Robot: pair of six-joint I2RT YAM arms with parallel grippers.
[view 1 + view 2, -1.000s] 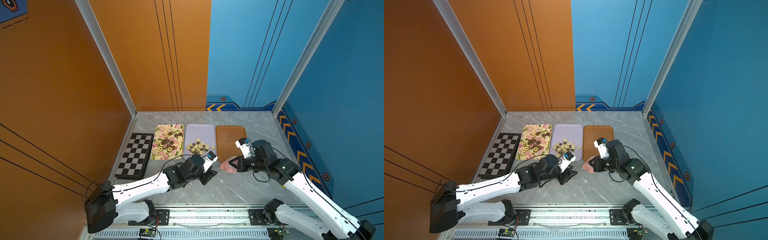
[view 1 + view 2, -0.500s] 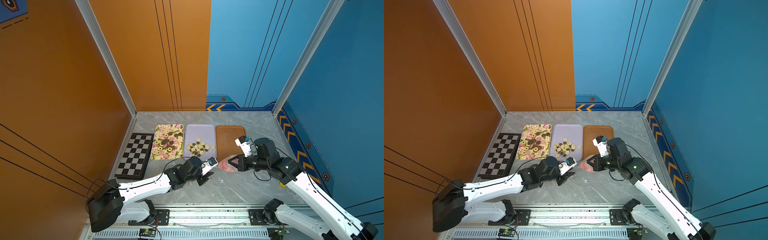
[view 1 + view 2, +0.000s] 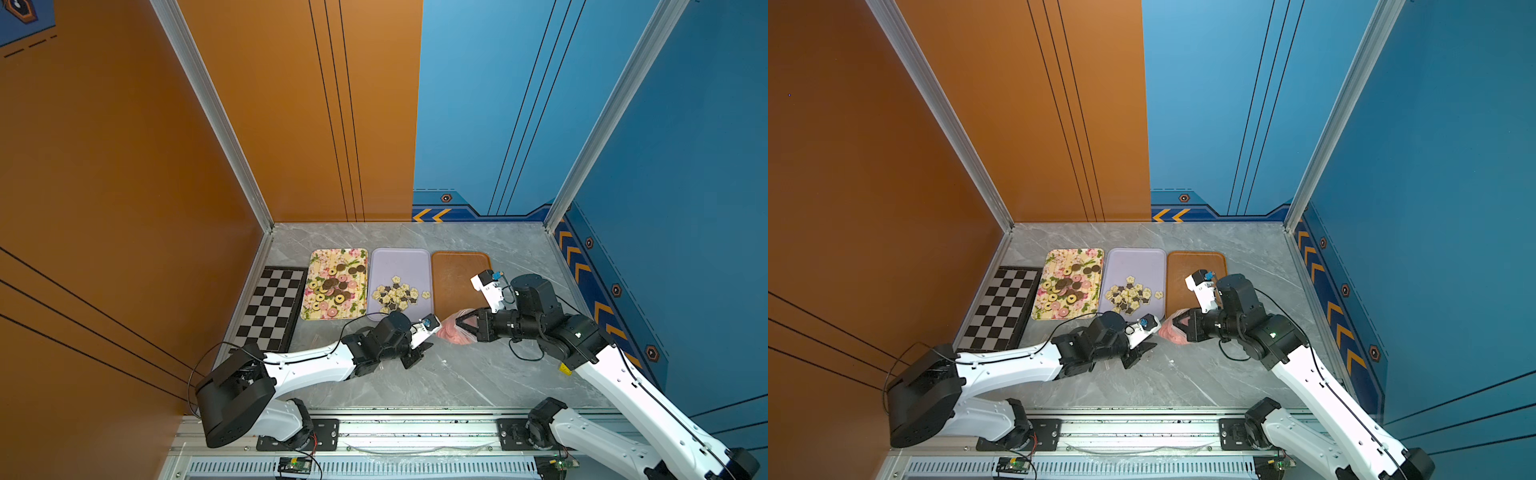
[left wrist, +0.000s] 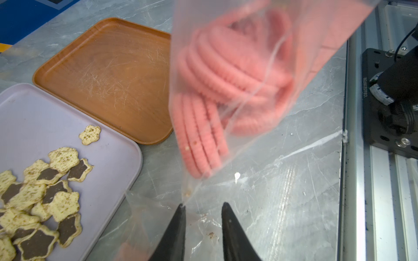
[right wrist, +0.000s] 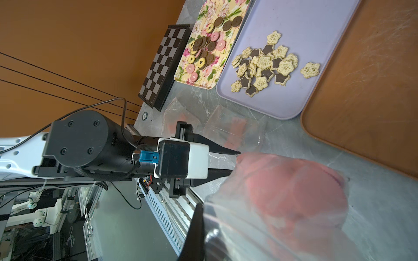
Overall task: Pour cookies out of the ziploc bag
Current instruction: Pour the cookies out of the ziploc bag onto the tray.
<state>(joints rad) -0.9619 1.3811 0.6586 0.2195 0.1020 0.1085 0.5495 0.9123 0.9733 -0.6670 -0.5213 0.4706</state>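
- In both top views, cookies (image 3: pixel 334 289) already lie on the floral tray (image 3: pixel 318 257) and the lilac tray (image 3: pixel 399 262); the brown tray (image 3: pixel 457 270) is bare.
- There, our right gripper (image 3: pixel 465 323) pinches the ziploc bag (image 3: pixel 455 334) just beside that tray.
- Left wrist: pink cookies (image 4: pixel 214 90) sit inside the bag. Our left gripper (image 4: pixel 202 205) is narrowly parted at its corner, holding nothing.
- Right wrist: the bag hangs full — we judge this pour not yet begun.

Grey marble-pattern tabletop (image 3: pixel 478 374) carries four items in a row along its far half: folded checkerboard (image 3: pixel 272 307), floral tray (image 3: pixel 332 255), lilac tray (image 3: pixel 399 262), brown tray (image 3: pixel 457 274), adjacent trays almost touching. Empty clear plastic bags (image 5: pixel 178 110) lie flat nearer the front edge.
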